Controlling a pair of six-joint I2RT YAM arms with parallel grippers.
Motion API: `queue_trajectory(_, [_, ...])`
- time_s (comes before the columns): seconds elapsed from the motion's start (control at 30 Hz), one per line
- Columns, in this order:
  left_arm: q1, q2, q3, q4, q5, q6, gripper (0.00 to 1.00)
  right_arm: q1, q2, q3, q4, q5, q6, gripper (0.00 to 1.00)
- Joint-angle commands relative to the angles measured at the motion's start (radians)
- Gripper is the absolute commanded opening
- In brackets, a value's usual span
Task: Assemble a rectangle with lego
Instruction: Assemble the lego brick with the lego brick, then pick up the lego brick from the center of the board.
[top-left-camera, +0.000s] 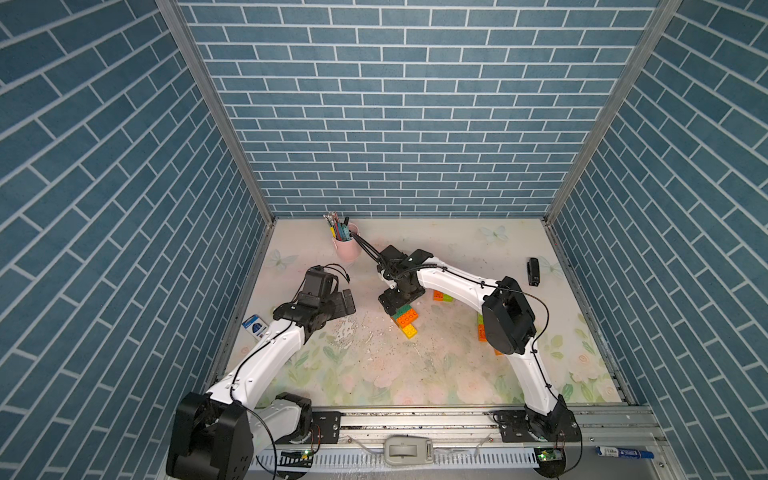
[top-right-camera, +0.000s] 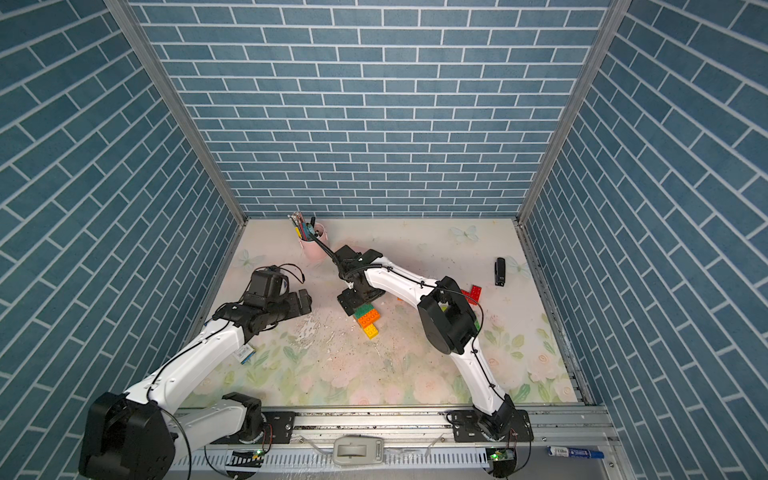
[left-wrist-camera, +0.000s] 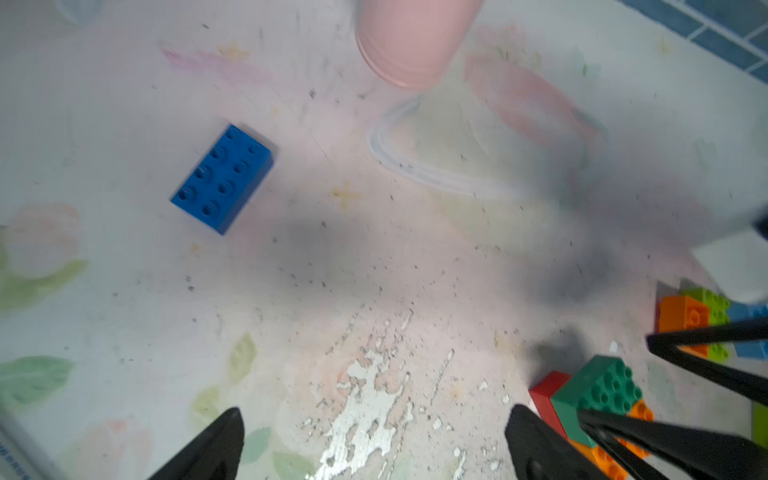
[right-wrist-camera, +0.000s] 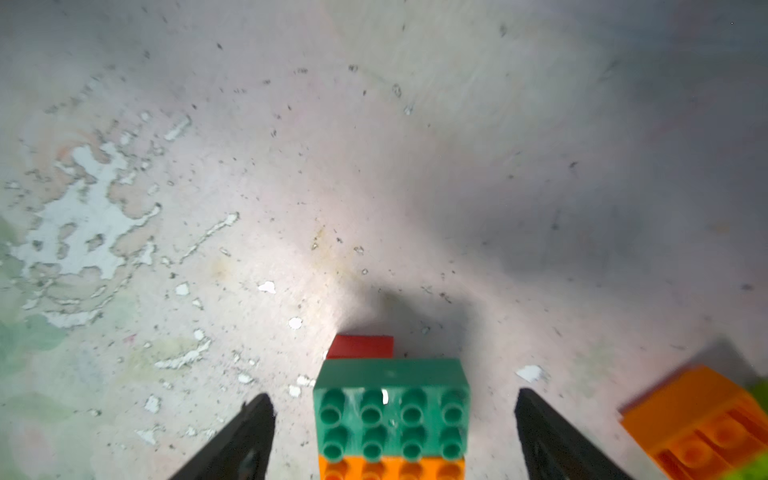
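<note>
Right gripper (right-wrist-camera: 392, 395) fingers spread wide, flanking dark green brick (right-wrist-camera: 390, 428) with a clear gap on each side; no contact. Dark green brick touching orange brick (right-wrist-camera: 390, 469), red brick (right-wrist-camera: 360, 347) just beyond it, all resting on table (right-wrist-camera: 374, 166). Same cluster, with yellow brick (top-left-camera: 409, 331), near table centre in both top views. Left gripper (left-wrist-camera: 374, 411) fingers likewise apart, holding nothing, above bare table. Blue brick (left-wrist-camera: 222, 178) lying alone, near pink cup (left-wrist-camera: 411, 41). Orange and lime bricks (top-left-camera: 442, 296) partly hidden behind right arm.

The green brick (right-wrist-camera: 390, 411) is smooth glossy plastic; the table surface (right-wrist-camera: 291, 166) is matt, scuffed and flaking.
</note>
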Motion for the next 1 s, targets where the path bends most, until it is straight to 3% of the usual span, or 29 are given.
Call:
queue_trajectory(0.0, [0.072,0.064,0.058,-0.049,-0.003,0.028,0.99,-0.014,-0.189,-0.064,0.082,0.088,0.061,0.88])
queue_trajectory(0.47, [0.235,0.558,0.396,-0.198,-0.057,0.228,0.96,-0.059,-0.436,-0.415,0.246,0.096,0.137,0.79])
queue_trajectory(0.73, [0.249,0.712,0.485,-0.172,-0.02,0.305,0.88,-0.061,-0.501,-0.492,0.269,0.114,0.124,0.79])
queue_trajectory(0.97, [0.261,0.818,0.574,-0.211,0.0,0.371,0.73,-0.06,-0.534,-0.512,0.268,0.137,0.12,0.78])
